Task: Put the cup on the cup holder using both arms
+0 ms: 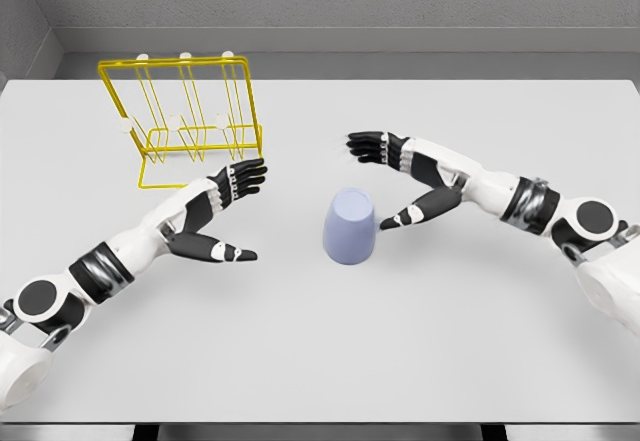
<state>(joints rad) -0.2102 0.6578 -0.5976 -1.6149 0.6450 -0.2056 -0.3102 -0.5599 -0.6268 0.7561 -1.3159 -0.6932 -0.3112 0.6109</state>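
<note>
One pale lavender plastic cup [349, 225], standing upside down near the middle of a plain white worktop [320, 361]. One yellow wire cup holder [187, 121] toward the far left, upright, with three white-tipped pegs along the top rail and more white tips lower down, too small to count surely. Two white robot arms with black-jointed five-finger hands. Left hand [222, 213] between holder and cup, fingers spread, thumb pointing toward the cup, holding nothing, apart from both. Right hand [405, 176] just right of the cup, fingers spread wide, thumb tip very close to the cup's side; contact hard to make out. Both shoulders cut off at the picture's lower corners. No brand, label or writing readable anywhere.
</note>
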